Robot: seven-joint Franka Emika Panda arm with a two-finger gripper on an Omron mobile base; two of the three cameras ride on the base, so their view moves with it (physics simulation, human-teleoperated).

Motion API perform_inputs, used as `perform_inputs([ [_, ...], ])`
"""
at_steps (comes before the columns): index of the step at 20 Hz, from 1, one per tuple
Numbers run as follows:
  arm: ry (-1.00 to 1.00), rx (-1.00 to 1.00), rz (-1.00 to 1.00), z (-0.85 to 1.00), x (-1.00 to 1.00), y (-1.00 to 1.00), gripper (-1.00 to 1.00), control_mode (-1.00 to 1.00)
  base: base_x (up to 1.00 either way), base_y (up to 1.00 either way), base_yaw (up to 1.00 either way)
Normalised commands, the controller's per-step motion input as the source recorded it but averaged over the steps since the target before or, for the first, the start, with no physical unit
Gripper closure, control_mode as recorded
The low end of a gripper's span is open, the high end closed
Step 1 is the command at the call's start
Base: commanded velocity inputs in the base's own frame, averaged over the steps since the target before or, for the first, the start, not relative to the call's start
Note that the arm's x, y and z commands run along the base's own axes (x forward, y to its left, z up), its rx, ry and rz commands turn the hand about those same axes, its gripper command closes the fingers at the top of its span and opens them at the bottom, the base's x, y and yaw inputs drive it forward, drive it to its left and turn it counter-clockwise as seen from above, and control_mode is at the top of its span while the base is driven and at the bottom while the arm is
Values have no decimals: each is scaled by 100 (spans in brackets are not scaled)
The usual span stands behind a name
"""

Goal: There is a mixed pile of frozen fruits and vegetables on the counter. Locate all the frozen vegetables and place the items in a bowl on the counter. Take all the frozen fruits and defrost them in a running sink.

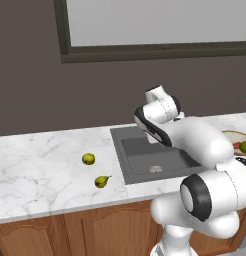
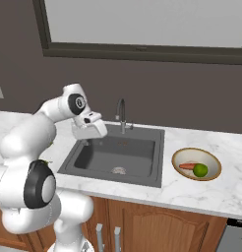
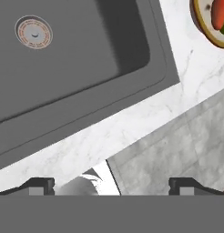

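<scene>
My gripper (image 2: 87,140) hangs open and empty over the front edge of the dark grey sink (image 2: 118,152). In the hand view its fingertips (image 3: 41,184) stand wide apart above the marble strip in front of the basin (image 3: 77,54), with the drain (image 3: 34,32) further off. The bowl (image 2: 196,164) sits on the counter right of the sink and holds the orange carrot (image 2: 188,166) and the bright green ball (image 2: 200,170). Left of the sink (image 1: 150,160) lie the yellow-green ball (image 1: 88,159) and the pear (image 1: 101,181), apart from each other.
The curved faucet (image 2: 122,115) rises behind the sink, just right of my hand. The white marble counter (image 1: 40,165) runs left and right over brown cabinet doors (image 1: 95,235). A dark wall and a window frame (image 2: 142,51) close off the back.
</scene>
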Motion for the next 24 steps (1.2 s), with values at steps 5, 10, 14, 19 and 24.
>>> perform_inputs([
  [5, 5, 0, 12, -3, -4, 51, -100, -100, 0, 0, 0],
  [10, 2, 2, 12, -20, 12, 57, -100, -100, 0, 0, 0],
  [14, -7, 4, 0, 1, 27, 34, -100, -100, 0, 0, 0],
  [19, 0, 16, 0, -7, 5, 45, -100, -100, 0, 0, 0],
  [24, 1, 16, 1, -25, -6, 56, -100, -100, 0, 0, 0],
])
